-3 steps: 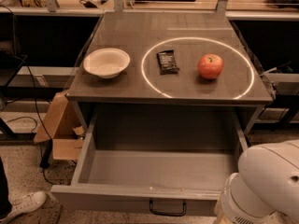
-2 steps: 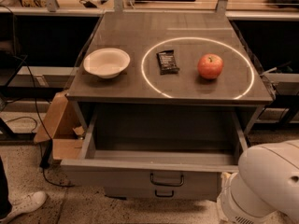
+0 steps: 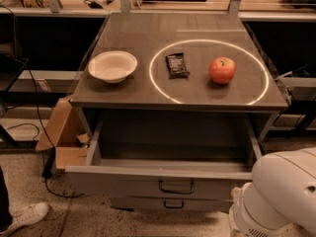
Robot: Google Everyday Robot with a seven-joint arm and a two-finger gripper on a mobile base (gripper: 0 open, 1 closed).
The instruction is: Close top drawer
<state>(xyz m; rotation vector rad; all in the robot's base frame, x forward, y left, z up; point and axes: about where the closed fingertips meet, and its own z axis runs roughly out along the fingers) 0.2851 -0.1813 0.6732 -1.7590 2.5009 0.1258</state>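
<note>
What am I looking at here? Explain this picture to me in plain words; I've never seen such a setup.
One camera looks down at a grey table from its front; where it is mounted cannot be told. The white rounded shape at lower right is part of the robot's arm. Its end effector, the two-finger grasping part, is at the bottom edge of the view, open and holding nothing. On the table lie a white bowl, a dark snack packet and a red apple, the last two inside a ring of light. Underneath, the top drawer stands pulled out, not yet pushed shut.
</note>
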